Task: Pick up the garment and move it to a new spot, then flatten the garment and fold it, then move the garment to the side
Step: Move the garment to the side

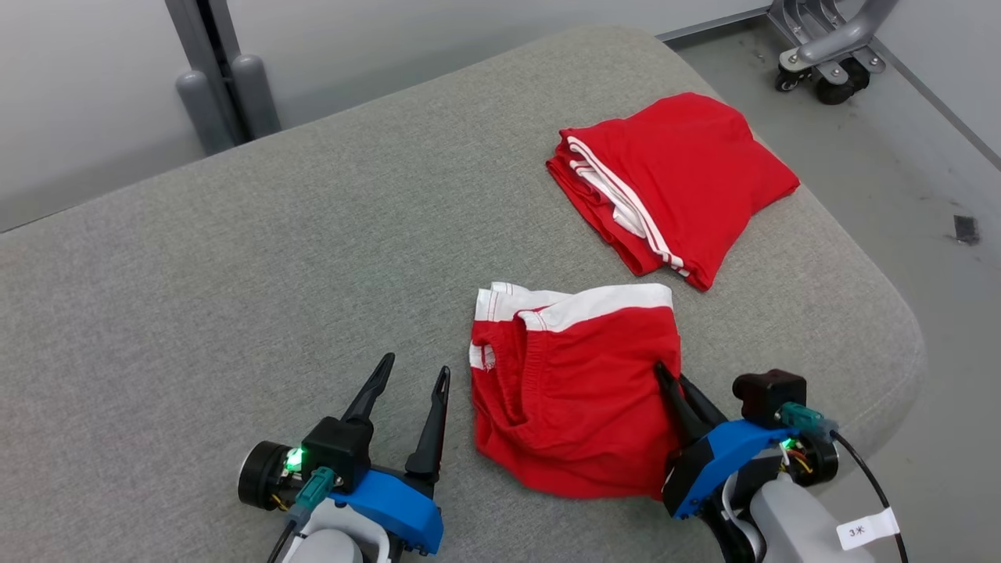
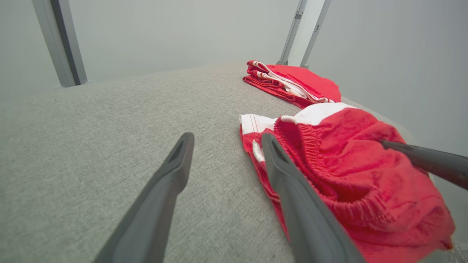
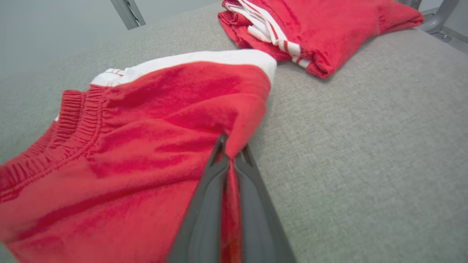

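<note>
Fabric at the right edge of the red garment (image 1: pixel 575 391) is pinched between the closed fingers of the right gripper (image 1: pixel 674 385), nearest the robot. The garment lies folded between the two grippers, stretching leftward from that grip, its white-banded edge on the far side. The left gripper (image 1: pixel 416 367) is spread wide and empty just beside the garment's left edge, not touching it. Farther back right, a folded red garment (image 1: pixel 672 180) rests on the grey padded surface (image 1: pixel 235 274). Beyond are bare floor (image 1: pixel 899 156) and a wheeled base (image 1: pixel 829 55).
</note>
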Tool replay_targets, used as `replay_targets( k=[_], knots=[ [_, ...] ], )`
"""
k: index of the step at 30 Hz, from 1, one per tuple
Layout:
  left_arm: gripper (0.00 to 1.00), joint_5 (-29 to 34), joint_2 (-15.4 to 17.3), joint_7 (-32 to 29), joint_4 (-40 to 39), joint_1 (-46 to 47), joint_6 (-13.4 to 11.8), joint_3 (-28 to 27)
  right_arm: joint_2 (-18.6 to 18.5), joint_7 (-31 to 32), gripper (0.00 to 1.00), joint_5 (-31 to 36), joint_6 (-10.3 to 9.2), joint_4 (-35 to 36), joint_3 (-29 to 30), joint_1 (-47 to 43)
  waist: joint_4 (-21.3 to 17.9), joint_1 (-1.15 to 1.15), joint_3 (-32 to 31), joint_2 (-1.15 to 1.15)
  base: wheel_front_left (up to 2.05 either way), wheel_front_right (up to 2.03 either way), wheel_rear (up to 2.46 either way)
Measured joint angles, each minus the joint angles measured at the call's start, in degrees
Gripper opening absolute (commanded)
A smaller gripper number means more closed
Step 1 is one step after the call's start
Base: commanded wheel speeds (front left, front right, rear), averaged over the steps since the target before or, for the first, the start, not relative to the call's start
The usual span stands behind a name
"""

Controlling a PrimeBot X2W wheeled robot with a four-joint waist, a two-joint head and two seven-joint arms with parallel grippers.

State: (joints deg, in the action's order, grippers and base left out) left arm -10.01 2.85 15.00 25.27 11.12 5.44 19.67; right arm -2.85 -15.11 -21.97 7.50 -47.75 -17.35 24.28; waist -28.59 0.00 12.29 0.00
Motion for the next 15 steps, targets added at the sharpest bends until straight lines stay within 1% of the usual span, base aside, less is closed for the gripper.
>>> replay_targets(
  k=[3,7,11,15],
  knots=[
    [1.00,0.0,0.0,0.0,0.5,0.4,0.2,-0.1,0.0,0.0,0.00,2.4,0.00,-0.2,1.1,2.1,1.0,0.00,0.5,0.00,0.00,0.00,0.00],
    [1.00,0.9,0.0,0.0,0.9,0.8,0.2,-0.5,-0.7,0.0,0.00,8.0,0.00,-1.3,2.9,7.2,2.6,0.00,1.4,0.00,0.00,0.00,0.00],
    [1.00,1.6,0.0,0.0,1.0,1.2,0.2,-0.8,-4.3,0.0,0.00,12.8,0.00,-3.2,3.8,13.4,4.7,0.00,2.4,0.00,0.00,0.00,0.00],
    [1.00,2.0,0.0,0.0,1.0,2.0,0.4,-1.2,-7.5,0.0,0.00,15.9,0.00,-5.8,5.0,19.4,7.0,0.00,3.7,0.00,0.00,0.00,0.00]
  ],
)
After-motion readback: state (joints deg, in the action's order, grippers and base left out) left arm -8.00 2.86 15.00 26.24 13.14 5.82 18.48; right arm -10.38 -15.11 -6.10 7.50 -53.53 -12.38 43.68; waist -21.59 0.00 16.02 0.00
